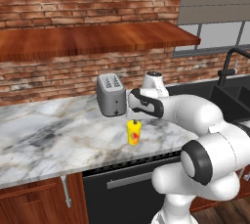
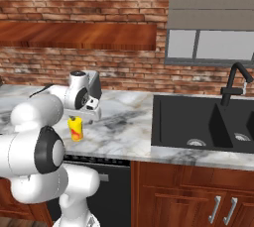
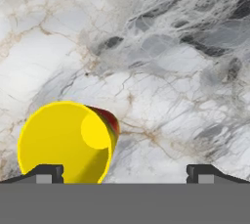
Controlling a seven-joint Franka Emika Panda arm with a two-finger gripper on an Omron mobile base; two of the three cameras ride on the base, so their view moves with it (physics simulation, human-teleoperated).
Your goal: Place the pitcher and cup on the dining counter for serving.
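The cup [image 1: 134, 132] is a small yellow tumbler with a red-orange mark. It stands upright on the marble counter [image 1: 53, 135] above the black dishwasher front, and the right base view shows the cup [image 2: 75, 128] too. My gripper [image 1: 133, 117] hangs just above it, pointing down, jaws open and empty. In the hand view the cup [image 3: 66, 142] lies at the lower left, under the left fingertip [image 3: 45, 174], off centre from the gripper [image 3: 125, 174]. The pitcher and the dining counter are out of view.
A grey toaster [image 1: 111, 94] stands just behind the cup. A black sink [image 2: 198, 122] with a dark faucet [image 2: 233, 80] lies to the right. A wooden shelf [image 1: 93, 39] juts from the brick wall above the counter.
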